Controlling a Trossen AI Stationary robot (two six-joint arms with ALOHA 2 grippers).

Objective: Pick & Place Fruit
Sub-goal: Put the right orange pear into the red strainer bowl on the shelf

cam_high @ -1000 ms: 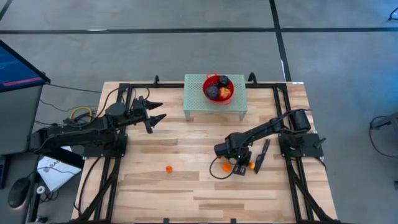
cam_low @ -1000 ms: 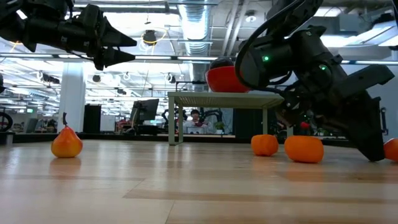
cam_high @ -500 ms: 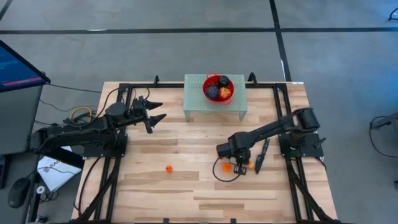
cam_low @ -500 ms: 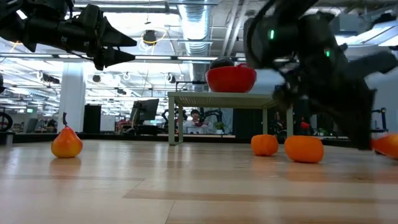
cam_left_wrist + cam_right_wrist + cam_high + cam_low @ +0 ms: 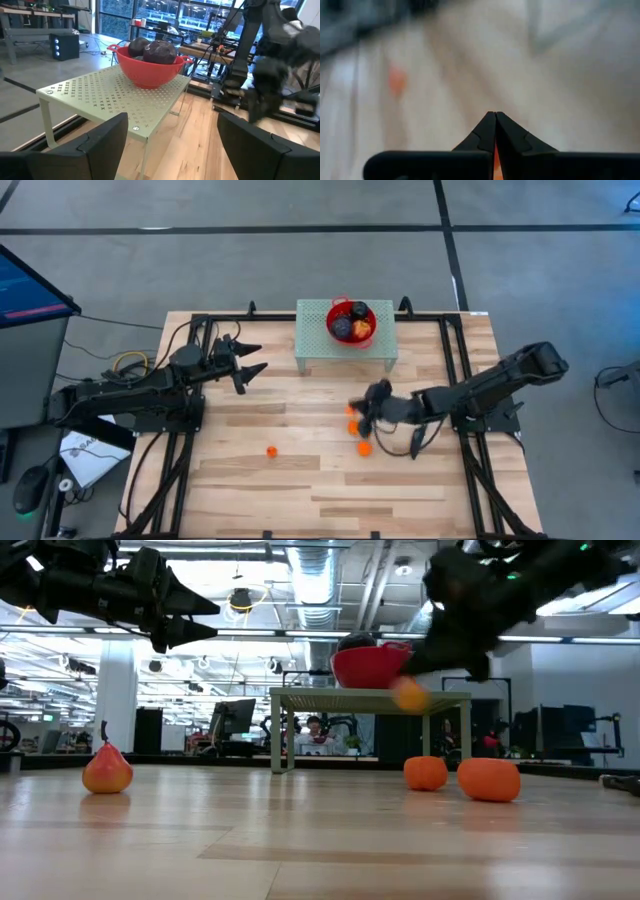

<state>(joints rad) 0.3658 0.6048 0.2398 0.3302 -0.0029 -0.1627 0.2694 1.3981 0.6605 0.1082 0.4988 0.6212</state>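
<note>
A red bowl (image 5: 351, 322) with dark purple fruits (image 5: 159, 51) in it stands on a green perforated stand (image 5: 345, 350) at the far edge. My right gripper (image 5: 362, 408) is above the middle of the table, shut on a small orange fruit (image 5: 408, 695). Two orange fruits (image 5: 352, 427) (image 5: 363, 448) lie on the wood just below it, and another (image 5: 271, 451) lies farther left. My left gripper (image 5: 252, 360) waits open in the air on the left, pointing toward the stand. My right gripper pinches a small orange fruit between its two fingers; only a sliver of orange (image 5: 495, 155) shows behind the closed fingertips (image 5: 485, 132). The fruit (image 5: 351, 411) is lifted clear of the table, at about the height of the stand's top in the low view. The arm reaches in from the table's right.
The stand's legs (image 5: 277, 735) rest on the wood in front of the far edge. A dark tool (image 5: 420, 430) lies on the table near the right arm's base. Black frame rails (image 5: 180, 450) run along both sides. Bare wood (image 5: 300, 490) lies along the near edge.
My right gripper has risen from the table and moved toward the far edge and slightly left, taking one orange fruit up with it. The arm has stretched out flatter from its base. Two orange fruits have stayed on the wood. My left arm has kept still.
</note>
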